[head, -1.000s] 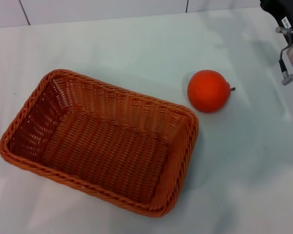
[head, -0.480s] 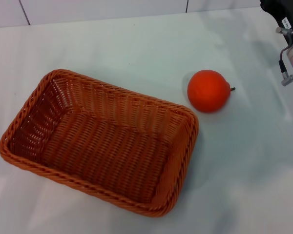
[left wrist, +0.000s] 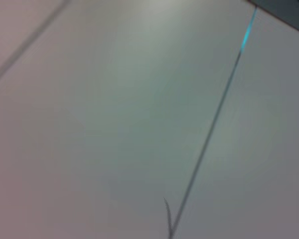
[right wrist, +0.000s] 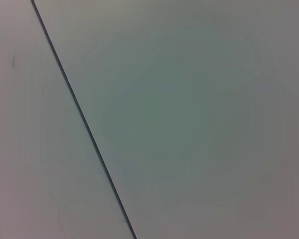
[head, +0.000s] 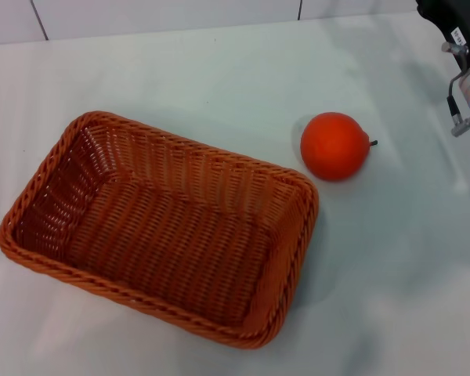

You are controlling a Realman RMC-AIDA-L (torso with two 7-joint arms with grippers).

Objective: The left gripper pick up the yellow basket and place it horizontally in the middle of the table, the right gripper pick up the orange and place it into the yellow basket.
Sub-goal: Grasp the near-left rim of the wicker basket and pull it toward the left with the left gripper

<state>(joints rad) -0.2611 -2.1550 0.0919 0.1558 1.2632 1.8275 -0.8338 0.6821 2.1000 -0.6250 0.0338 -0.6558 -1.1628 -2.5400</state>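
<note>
The right gripper (head: 464,70), black with a blue-ringed white wrist, hangs at the white table's (head: 219,70) far right edge; its fingers' state can't be told. The round orange (head: 334,146) lies to its left, just beside the woven orange-brown yellow basket (head: 160,225)

Beyond the far edge, a pale tiled wall (head: 164,16) runs across the back, with dark grout lines (head: 301,9) cutting down at left and right.

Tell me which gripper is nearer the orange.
Right. The right gripper shows at the head view's upper right edge, apart from the orange on the table. The left gripper appears in no view.
</note>
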